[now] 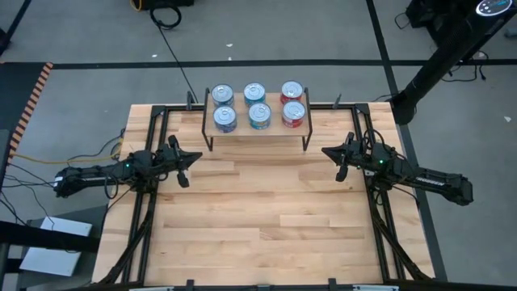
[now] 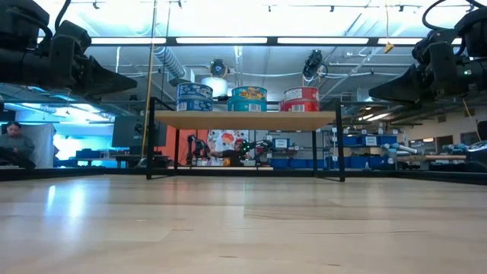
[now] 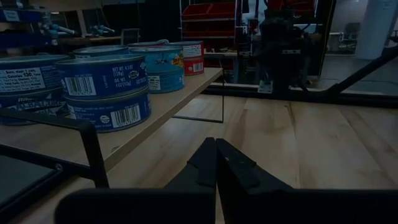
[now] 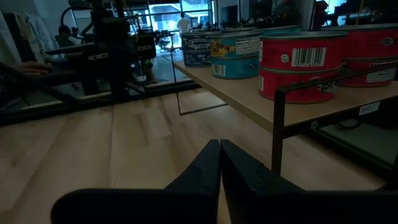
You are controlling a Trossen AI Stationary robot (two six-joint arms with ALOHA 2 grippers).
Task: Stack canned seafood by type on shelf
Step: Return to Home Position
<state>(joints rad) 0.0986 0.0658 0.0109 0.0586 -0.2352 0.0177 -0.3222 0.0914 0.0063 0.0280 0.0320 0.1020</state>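
Left gripper (image 3: 216,163) has its fingers pressed together, empty; the right gripper (image 4: 219,163) likewise. Ahead of both, between them, the shelf (image 2: 243,119) carries the cans (image 1: 259,115) in blue, teal and red stacks. Likely risk: an arm swinging wide clips a shelf leg and topples them.

Lower cans (image 3: 109,112) of each stack, hidden beneath the top cans (image 1: 259,115) in the high view.

The left arm (image 1: 89,175) and right arm (image 1: 428,175) are matte black, built of slim jointed segments; a small green light (image 1: 126,167) glows near each wrist, and fingers (image 3: 202,165) taper to dark wedges
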